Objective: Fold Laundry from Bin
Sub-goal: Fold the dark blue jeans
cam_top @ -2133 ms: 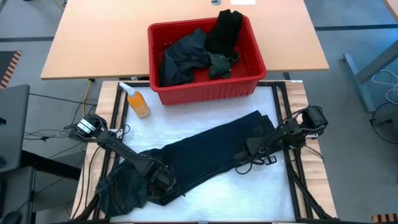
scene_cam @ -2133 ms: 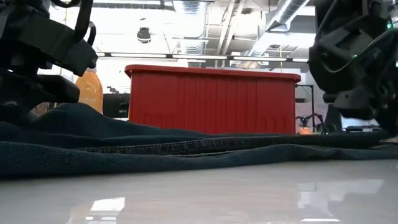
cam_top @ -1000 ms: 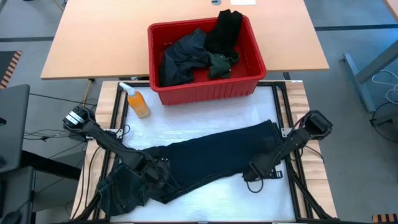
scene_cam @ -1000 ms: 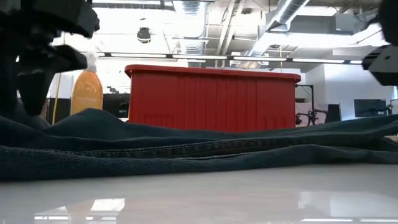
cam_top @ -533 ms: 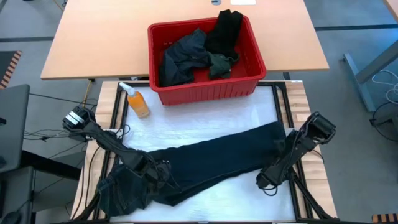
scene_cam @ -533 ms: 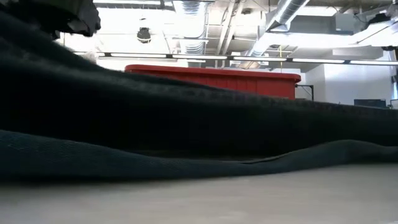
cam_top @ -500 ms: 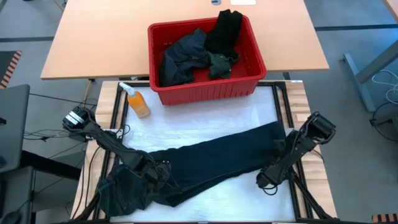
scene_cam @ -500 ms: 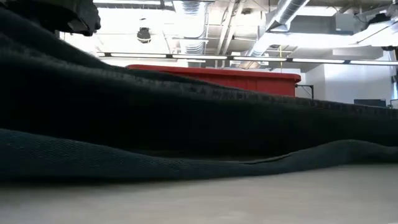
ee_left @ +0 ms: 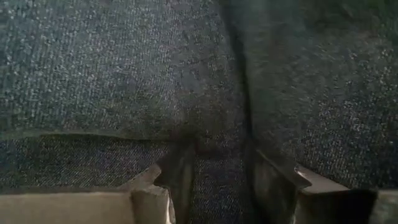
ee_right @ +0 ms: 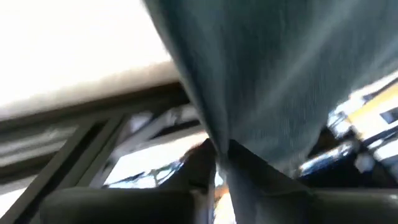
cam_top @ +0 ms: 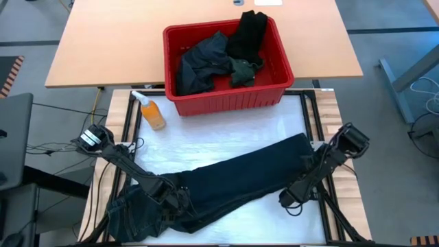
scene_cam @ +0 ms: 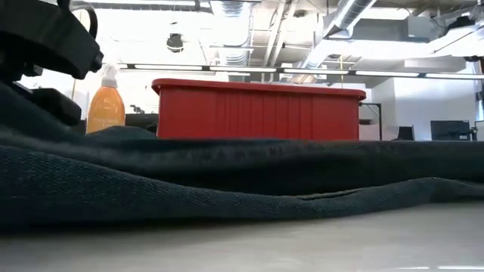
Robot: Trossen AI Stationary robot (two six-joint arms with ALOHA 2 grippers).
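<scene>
One pair of jeans (cam_top: 233, 180) lies across the lower middle. One red bin (cam_top: 226, 99) sits at upper centre, holding three garments (cam_top: 206, 63): one dark blue, one black, one green. One orange bottle (cam_top: 150, 112) stands left of it. Two arms, two tabletops.

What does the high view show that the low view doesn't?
Only the high view shows inside the red bin: a dark heap of laundry, plus the left claw and right claw at opposite ends of the jeans. Only the low view shows ceiling pipes behind. Both share the bin, the jeans and the orange bottle.
</scene>
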